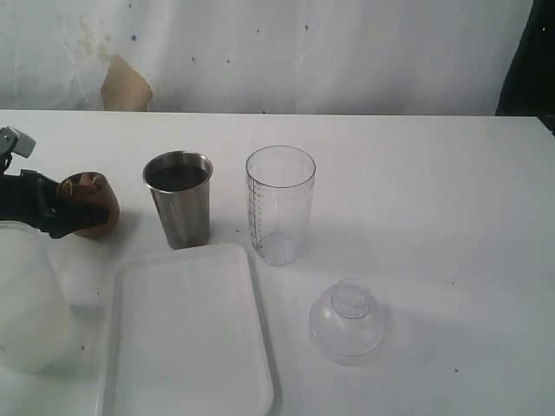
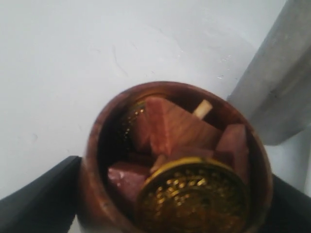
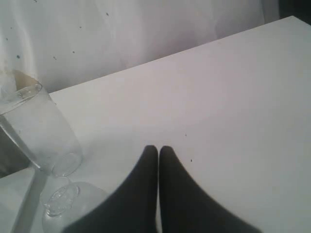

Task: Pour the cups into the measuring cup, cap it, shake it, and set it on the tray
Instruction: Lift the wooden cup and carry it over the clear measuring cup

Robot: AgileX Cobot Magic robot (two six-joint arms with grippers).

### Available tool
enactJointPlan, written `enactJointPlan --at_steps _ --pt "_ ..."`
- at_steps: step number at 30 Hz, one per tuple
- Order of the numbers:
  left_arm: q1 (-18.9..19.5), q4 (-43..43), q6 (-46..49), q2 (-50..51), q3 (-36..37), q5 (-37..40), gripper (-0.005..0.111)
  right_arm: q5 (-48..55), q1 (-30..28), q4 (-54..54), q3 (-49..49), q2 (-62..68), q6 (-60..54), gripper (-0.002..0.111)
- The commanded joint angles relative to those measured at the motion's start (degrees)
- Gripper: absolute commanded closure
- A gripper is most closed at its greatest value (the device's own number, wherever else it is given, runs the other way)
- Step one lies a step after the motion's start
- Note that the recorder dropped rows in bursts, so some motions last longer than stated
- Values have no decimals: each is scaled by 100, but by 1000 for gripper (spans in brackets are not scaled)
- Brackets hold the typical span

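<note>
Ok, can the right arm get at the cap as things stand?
Probably yes: the cap lies apart from the measuring cup with nothing over it; the right gripper, shut, must open first.

White table (image 1: 434, 173): tray (image 1: 186, 347), steel tumbler (image 1: 179, 204), measuring cup (image 1: 280, 208), cap (image 1: 349, 319), wooden cup (image 1: 91, 206).

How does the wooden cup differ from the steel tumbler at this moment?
The wooden cup is short, rounded and brown; the steel tumbler is taller, tapered and shiny. The wooden cup sits between the fingers of the left gripper; the steel tumbler stands free. The wooden cup holds reddish blocks and a gold disc; the steel tumbler's inside only looks dark. Both stand upright on the table.
</note>
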Motion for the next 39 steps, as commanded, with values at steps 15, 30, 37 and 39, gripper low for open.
enactJointPlan --at_steps 15,30,37,39 --pt "133 -586 -1827 -1562 -37 -1840 107 -55 -30 -4 27 -31 3 108" --pt "-1942 3397 -6003 -3430 -26 -4858 107 -55 -30 7 27 -31 5 108" --pt "-2486 4422 -6991 -3823 -26 -4057 107 -55 -30 7 27 -31 5 108" --pt "-2840 4674 -6993 -3925 -26 -3791 107 -55 -30 7 27 -31 5 108"
